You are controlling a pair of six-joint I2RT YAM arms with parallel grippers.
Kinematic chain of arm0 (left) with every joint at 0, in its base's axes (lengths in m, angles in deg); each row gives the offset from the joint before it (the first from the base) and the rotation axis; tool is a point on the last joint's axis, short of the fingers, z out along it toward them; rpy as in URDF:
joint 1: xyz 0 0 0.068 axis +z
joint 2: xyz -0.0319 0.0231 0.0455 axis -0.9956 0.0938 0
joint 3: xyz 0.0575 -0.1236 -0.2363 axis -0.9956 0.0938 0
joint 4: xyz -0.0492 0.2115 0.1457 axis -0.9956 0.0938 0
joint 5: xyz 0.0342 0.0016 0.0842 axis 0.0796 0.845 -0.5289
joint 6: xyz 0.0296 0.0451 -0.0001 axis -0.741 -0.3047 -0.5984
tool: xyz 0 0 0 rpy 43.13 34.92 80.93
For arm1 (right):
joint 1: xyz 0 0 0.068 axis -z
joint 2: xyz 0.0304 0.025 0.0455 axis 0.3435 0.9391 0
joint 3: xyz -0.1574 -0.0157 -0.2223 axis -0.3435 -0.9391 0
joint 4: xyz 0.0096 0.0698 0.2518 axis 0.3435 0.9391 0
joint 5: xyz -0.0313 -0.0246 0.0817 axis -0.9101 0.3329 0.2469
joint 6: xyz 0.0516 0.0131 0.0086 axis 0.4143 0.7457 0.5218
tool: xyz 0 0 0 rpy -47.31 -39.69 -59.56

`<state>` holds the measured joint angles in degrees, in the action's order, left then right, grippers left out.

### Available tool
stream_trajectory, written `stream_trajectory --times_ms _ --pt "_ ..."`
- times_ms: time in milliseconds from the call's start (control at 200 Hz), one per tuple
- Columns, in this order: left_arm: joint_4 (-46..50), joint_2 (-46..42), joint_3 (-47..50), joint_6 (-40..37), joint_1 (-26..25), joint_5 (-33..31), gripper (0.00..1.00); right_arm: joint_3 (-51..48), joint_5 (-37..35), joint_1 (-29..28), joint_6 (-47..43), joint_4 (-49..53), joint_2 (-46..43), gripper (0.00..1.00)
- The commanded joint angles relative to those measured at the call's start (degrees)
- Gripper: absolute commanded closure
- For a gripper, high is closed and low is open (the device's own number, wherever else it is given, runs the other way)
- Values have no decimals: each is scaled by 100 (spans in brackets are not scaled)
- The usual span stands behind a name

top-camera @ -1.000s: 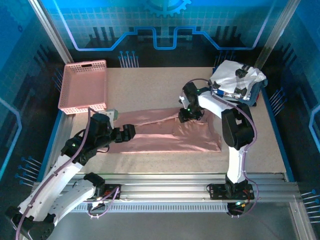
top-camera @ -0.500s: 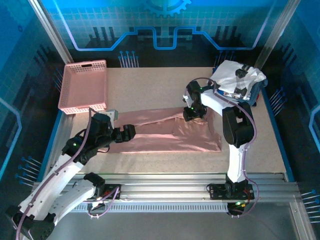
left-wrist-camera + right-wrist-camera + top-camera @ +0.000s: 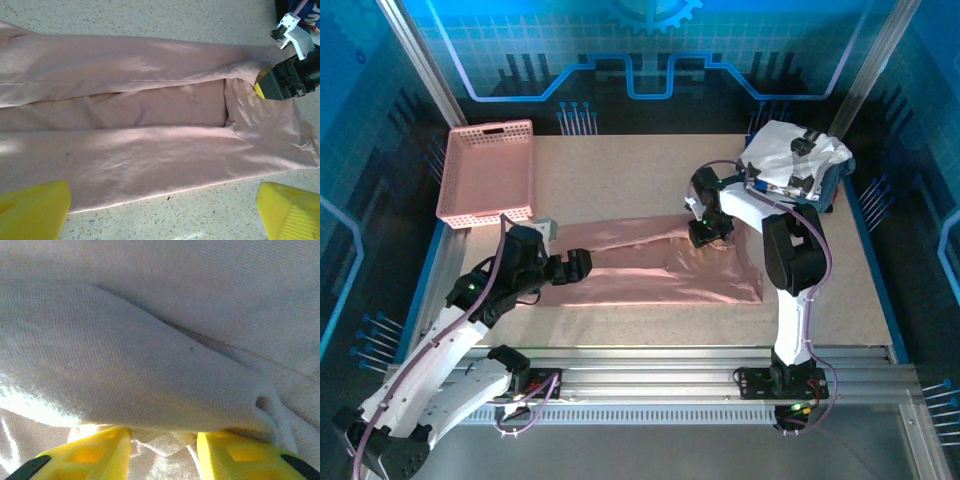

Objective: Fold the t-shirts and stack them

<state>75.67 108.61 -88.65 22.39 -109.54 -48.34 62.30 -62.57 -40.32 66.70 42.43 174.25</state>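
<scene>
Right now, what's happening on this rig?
Two arms are working on a dusty-pink t-shirt lying flat on the table, its long sides folded in. The right pincer is down on its far edge with a bunch of cloth between the fingers; whether it grips is unclear. The left pincer hangs open over the shirt's left end. A white t-shirt sits at the far right corner.

I'm looking into a robot lab cell: aluminium frame (image 3: pixel 420 62) posts around a speckled table (image 3: pixel 620 180), blue walls (image 3: pixel 470 40) printed with gear and circuit graphics, two arms (image 3: pixel 450 330) bolted to rails (image 3: pixel 650 375) at the near edge.
</scene>
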Motion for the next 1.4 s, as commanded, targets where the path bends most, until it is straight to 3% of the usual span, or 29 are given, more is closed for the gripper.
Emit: stream_trajectory --times_ms 0,190,395,650,1111,1396 --pt "-94 8 79 19 -30 98 3 -180 -54 -68 -102 40 -93 59" --pt "-123 8 103 30 -30 99 3 -172 -161 -113 -118 57 -36 66" --pt "-113 8 113 46 -30 101 3 -140 -176 -113 -83 61 -84 91" --pt "-173 27 147 82 -30 90 3 -23 310 -126 18 222 -446 100" --pt "-214 29 216 152 -30 112 4 -65 1720 -341 291 785 -853 100" --pt "-228 34 273 171 -37 160 4 -95 2439 -685 499 1038 -611 100"
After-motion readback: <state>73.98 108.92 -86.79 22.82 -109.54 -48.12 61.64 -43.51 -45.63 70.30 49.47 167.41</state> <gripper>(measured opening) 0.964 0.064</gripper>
